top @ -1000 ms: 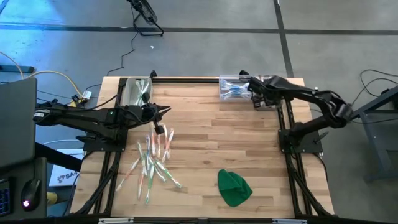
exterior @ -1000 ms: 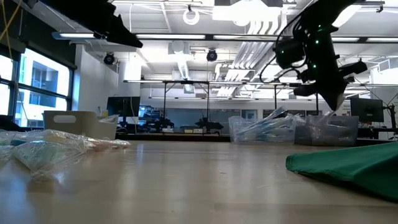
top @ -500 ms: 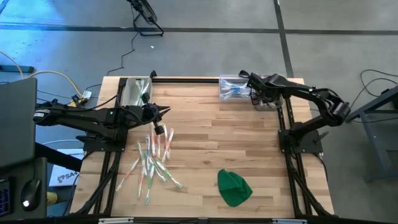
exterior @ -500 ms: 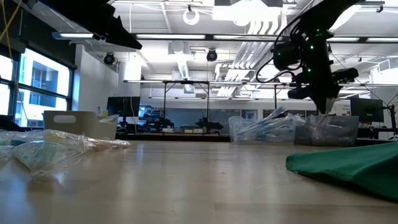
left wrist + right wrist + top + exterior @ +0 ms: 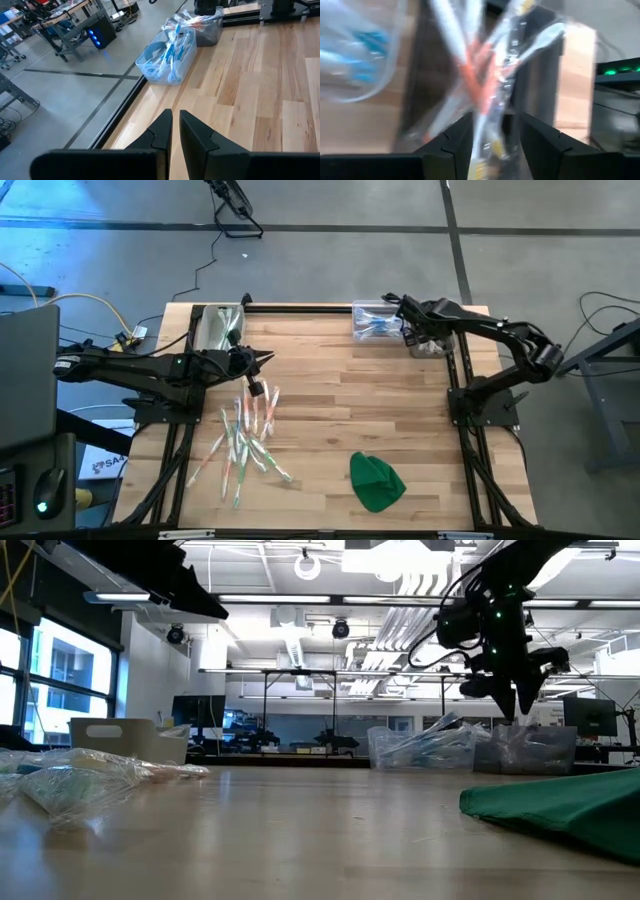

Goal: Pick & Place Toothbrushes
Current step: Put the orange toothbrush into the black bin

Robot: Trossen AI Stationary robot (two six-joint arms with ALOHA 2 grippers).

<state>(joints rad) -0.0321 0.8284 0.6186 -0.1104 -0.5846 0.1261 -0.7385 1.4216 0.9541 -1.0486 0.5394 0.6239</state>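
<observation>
The right gripper [image 5: 408,332] is hanging over the far-right bins [image 5: 380,321], its fingers [image 5: 542,142] parted around wrapped toothbrushes [image 5: 477,95]. The left gripper [image 5: 262,358], fingers nearly closed and holding nothing, is hovering above loose toothbrushes [image 5: 245,438] on the surface [image 5: 330,400].

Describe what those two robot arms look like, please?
Both are dark, slim, jointed arms on black frames at the table's sides. Each hand, left and right, ends in two flat black fingers. The right arm shows small green lights and looping black cables.
</observation>
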